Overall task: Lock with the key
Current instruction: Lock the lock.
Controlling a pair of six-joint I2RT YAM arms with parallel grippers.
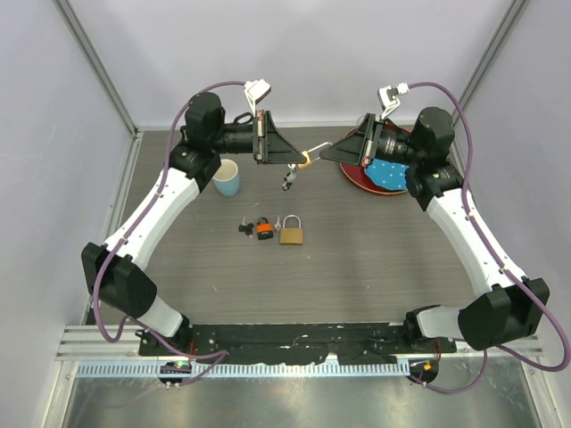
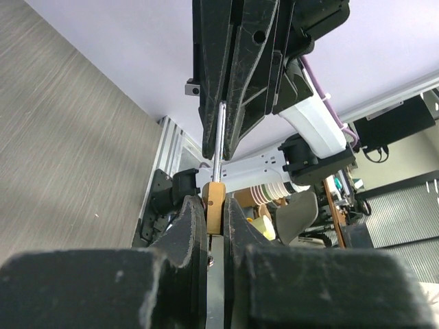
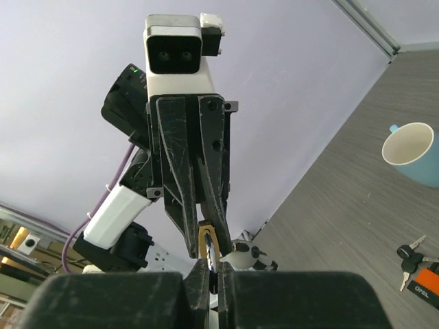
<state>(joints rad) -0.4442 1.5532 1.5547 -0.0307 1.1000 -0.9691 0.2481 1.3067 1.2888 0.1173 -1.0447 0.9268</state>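
Observation:
The key (image 1: 256,228) is in the tiny padlock I hold; an orange and black padlock lies with loose keys on the table beside the big brass padlock (image 1: 293,234); no gripper touches either. The orange and black padlock shows at the edge of the right wrist view. Both arms are raised over the back of the table. My left gripper (image 1: 299,159) is shut on the body of a tiny brass padlock (image 2: 215,204). My right gripper (image 1: 323,153) is shut on that padlock's silver shackle (image 3: 214,255). Its keychain (image 1: 288,181) dangles below.
A light blue cup (image 1: 227,178) stands at the back left, just under the left arm. A red plate (image 1: 357,178) with a blue cloth (image 1: 389,173) sits at the back right under the right arm.

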